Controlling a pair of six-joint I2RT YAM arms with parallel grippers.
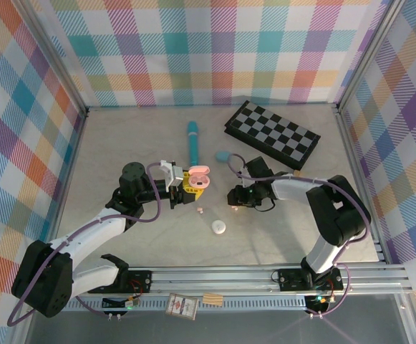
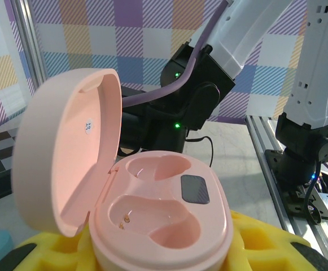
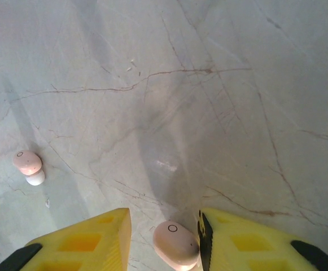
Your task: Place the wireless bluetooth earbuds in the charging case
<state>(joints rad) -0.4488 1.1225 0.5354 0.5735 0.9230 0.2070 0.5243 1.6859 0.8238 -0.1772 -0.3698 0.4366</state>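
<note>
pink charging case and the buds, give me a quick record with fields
case: pink charging case, lid open, both wells empty
left gripper: clamped on the case, holding it off the table
right gripper: jaws open around one pink earbud lying on the table
second earbud: loose on the table, apart from both grippers

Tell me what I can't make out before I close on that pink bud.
- Right wrist view: the bottom edge cuts off the pink earbud between the fingers of the right gripper; pad contact is unclear.
- Left wrist view: the left gripper hides the underside of the open charging case.
- Top view: the right gripper partly covers that earbud; the loose earbud is too small to read.
</note>
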